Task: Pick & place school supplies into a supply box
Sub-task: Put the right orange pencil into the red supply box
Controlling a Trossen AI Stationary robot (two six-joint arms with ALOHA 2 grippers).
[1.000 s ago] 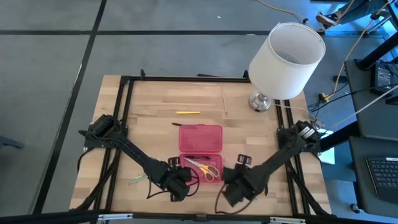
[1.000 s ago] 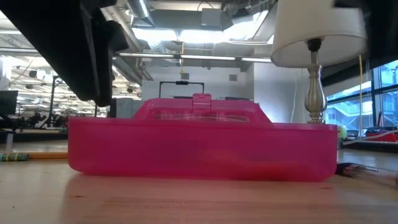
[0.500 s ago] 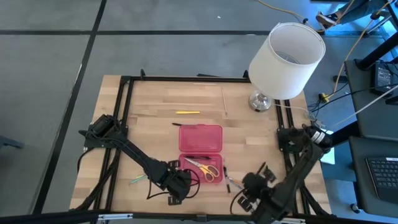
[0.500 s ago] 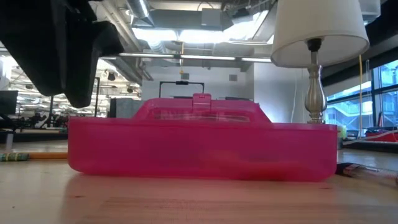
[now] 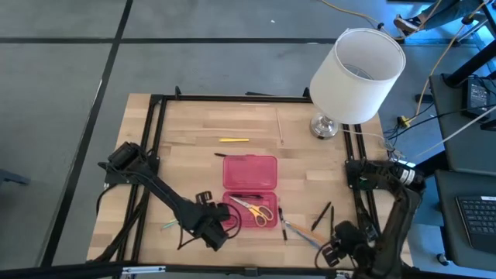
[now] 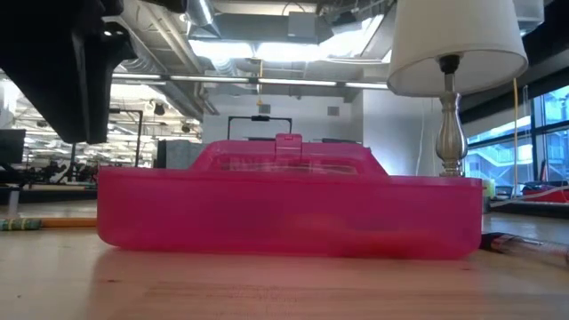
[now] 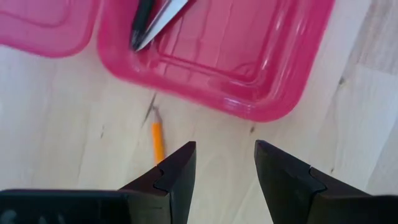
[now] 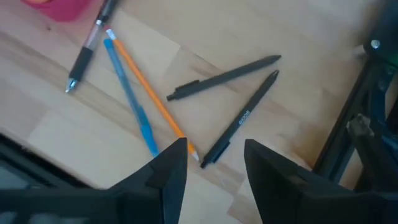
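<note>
Pink supply box [image 5: 250, 191] lies open mid-table, scissors [image 5: 254, 210] inside. Nearest, right tool [image 8: 205, 163] — released, empty — hovers over loose pens [image 8: 225, 76]; left tool [image 7: 222, 167], likewise parted, near an orange pencil [image 7: 158, 140]. Risk: loose pens may scatter if pinched together.

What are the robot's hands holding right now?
Nothing. The left tool is open and empty over the table beside the pink supply box. The right tool is open and empty above loose pens.
</note>
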